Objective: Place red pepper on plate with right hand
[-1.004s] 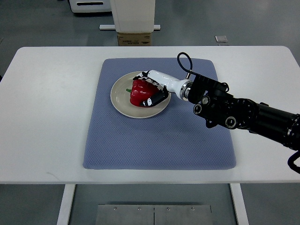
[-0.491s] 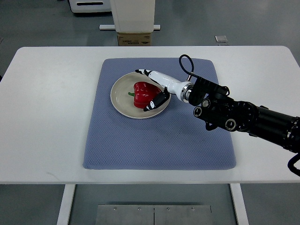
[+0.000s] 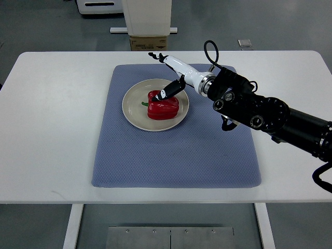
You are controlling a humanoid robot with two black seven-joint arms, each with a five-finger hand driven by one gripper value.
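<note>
There is only one camera. It sits high up on the robot's side and looks steeply down at the white table (image 3: pixel 57 124). It is far enough back to see the whole tabletop, the blue mat (image 3: pixel 171 155) in the middle, and some grey floor (image 3: pixel 46 26) past the far edge.
</note>
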